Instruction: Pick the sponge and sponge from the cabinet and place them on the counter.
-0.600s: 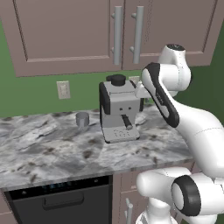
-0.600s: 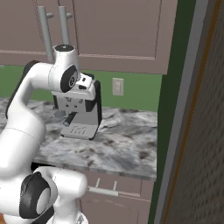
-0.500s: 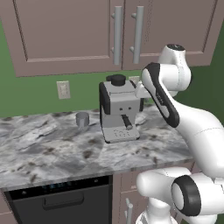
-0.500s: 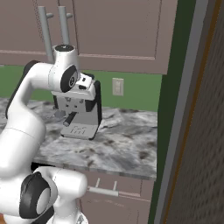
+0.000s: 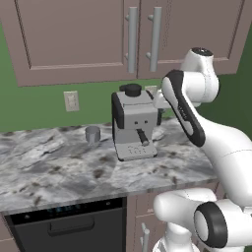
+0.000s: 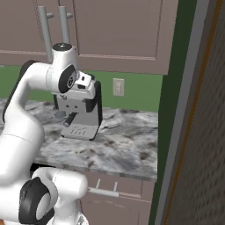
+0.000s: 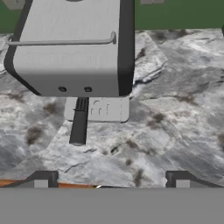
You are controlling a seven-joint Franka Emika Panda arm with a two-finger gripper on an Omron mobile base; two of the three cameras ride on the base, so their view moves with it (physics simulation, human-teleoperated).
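With cabinet (image 5: 74,39) doors shut, opening came first: hand (image 7: 111,179), wide open and empty, needed the 12 o'clock handles (image 5: 132,39).

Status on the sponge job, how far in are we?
Nothing done: cabinet doors shut, no sponge on the counter. In hand: nothing; the gripper hangs with jaws open over the counter by the coffee machine. Left: open the cabinet, fetch the sponge.

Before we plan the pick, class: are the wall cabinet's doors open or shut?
Shut. In both base views the cabinet doors lie flush, their grey bar handles side by side, and no interior shows.
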